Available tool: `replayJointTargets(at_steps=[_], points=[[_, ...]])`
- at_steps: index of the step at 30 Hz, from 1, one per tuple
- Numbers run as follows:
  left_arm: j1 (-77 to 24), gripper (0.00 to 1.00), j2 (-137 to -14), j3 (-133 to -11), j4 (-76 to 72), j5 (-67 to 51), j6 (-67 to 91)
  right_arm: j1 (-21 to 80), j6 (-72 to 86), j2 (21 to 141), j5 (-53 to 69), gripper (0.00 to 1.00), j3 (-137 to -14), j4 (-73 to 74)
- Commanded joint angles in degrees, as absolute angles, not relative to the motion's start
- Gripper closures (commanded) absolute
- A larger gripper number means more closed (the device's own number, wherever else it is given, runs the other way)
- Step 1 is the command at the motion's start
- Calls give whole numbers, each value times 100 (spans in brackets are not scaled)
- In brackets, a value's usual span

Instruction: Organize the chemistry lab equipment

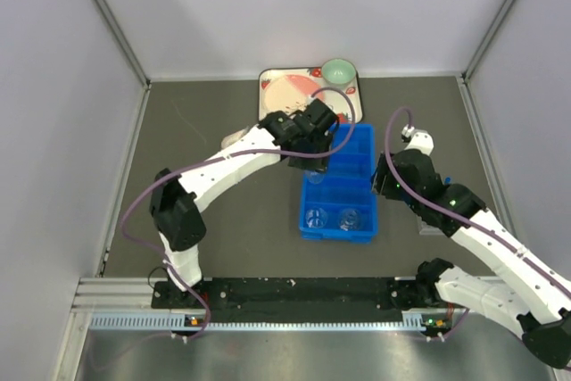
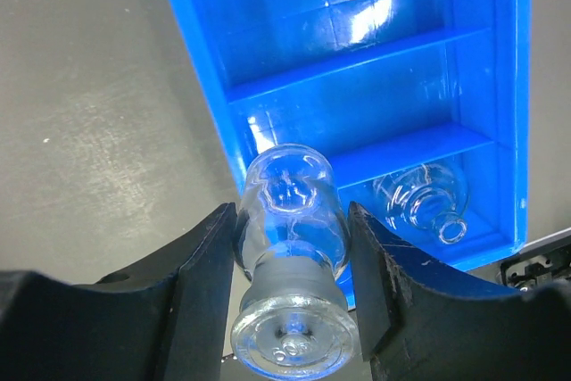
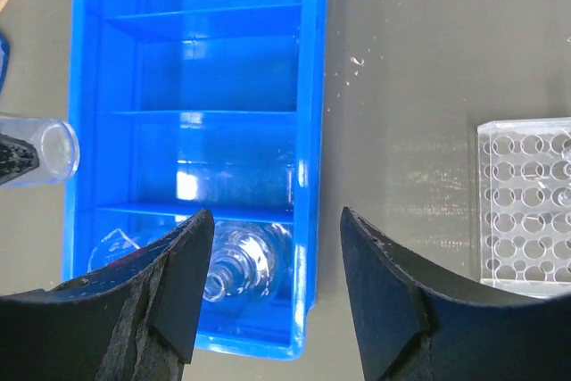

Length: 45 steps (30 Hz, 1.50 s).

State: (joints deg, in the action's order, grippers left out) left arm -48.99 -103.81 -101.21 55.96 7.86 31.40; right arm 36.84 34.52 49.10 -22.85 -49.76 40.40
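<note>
My left gripper (image 2: pixel 292 220) is shut on a small clear glass flask (image 2: pixel 290 247), its fingers pressing the body from both sides and its mouth towards the camera. From above, the left gripper (image 1: pixel 319 142) holds the flask (image 1: pixel 314 172) over the left edge of a blue divided bin (image 1: pixel 368 144). Two clear glass pieces (image 1: pixel 315 217) (image 1: pixel 350 217) lie in the bin's nearest compartment. My right gripper (image 3: pixel 277 220) stands open with nothing between its fingers, over the bin's right rim (image 3: pixel 317 86), above another glass flask (image 3: pixel 241 260) lying inside. A clear tube rack (image 3: pixel 526 202) sits on the table to the right.
A strawberry-print tray (image 1: pixel 268 86) with a pink plate (image 1: pixel 290 94) and a green bowl (image 1: pixel 339 70) stands at the back behind the bin. Grey walls close off the table on the left, right and back.
</note>
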Motion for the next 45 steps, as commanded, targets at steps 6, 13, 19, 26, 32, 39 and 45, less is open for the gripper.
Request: replayJointTargets(at_steps=[6, 13, 19, 26, 32, 39, 45], points=[[-5168, 80, -10942, -10494, 5581, 817, 3305, 3630, 3507, 4685, -2241, 41, -4878, 4043], [-5177, 81, -11258, -10310, 5414, 932, 3322, 3630, 3498, 4614, -2206, 41, -4790, 4052], [-5203, 82, -11426, -10064, 5045, 835, 3243, 3630, 3480, 4553, -2197, 41, -4694, 4043], [-5203, 83, -11531, -9765, 4861, 861, 3269, 3630, 3454, 4544, -2206, 41, -4606, 4008], [-5203, 77, -11610, -9651, 4799, 888, 3287, 3630, 3454, 4553, -2189, 40, -4553, 3964], [-5221, 73, -11733, -9615, 4737, 870, 3314, 3630, 3428, 4544, -2197, 40, -4483, 3938], [-5212, 67, -11839, -9606, 4702, 835, 3340, 3621, 3410, 4491, -2206, 39, -4439, 3929]])
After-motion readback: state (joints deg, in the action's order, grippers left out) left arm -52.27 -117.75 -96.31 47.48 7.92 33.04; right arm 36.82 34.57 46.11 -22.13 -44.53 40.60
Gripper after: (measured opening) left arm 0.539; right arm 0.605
